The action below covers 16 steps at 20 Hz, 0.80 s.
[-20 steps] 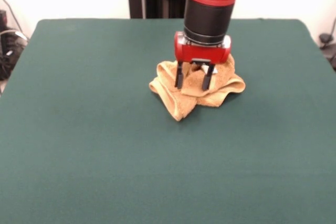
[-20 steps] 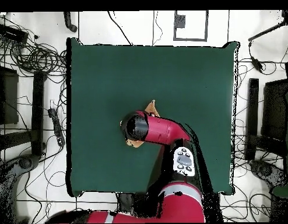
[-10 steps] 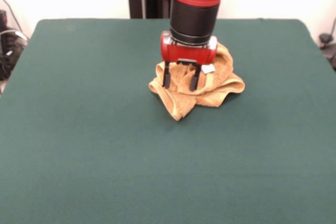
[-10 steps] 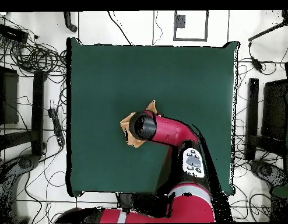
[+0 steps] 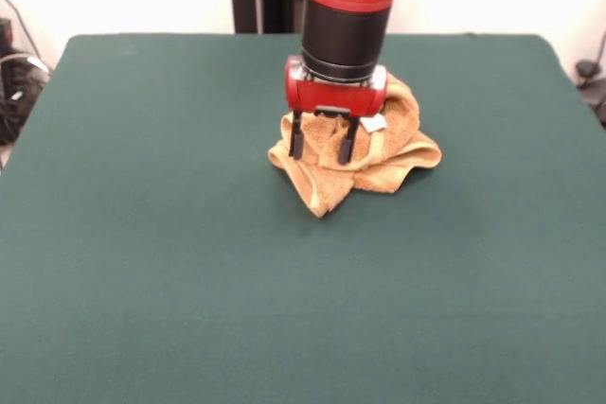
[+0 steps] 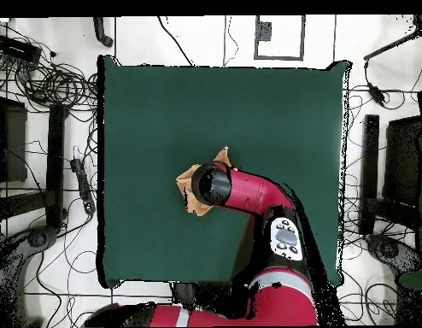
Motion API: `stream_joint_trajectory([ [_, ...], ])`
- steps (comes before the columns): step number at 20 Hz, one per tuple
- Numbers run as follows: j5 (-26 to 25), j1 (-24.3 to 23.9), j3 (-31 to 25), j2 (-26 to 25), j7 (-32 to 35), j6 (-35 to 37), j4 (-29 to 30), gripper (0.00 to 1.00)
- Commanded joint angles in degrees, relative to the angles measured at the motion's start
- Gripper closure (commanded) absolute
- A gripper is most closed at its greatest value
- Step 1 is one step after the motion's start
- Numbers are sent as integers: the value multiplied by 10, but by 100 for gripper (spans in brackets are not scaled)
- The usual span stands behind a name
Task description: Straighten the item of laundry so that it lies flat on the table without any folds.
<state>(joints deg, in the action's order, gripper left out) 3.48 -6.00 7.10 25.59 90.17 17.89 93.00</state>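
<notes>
My hand (image 5: pixel 321 149) hangs w/ fingers apart, nothing held, over the left part of the towel (image 5: pixel 365 160), which sits bunched in a heap near mid-counter (image 5: pixel 170 262), toward the far side. Best bet: drop onto an outer hem, not the thick middle, pinch one layer only, then drag outward low & slow.

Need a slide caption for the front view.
Open gripper poised over the crumpled orange towel on the green table.
</notes>
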Motion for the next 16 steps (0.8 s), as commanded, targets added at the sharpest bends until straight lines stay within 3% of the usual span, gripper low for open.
stream_joint_trajectory([
  [1,-5,-1,-63,-11,75,27,58,0],
  [16,0,-13,-89,-4,74,25,81,0],
])
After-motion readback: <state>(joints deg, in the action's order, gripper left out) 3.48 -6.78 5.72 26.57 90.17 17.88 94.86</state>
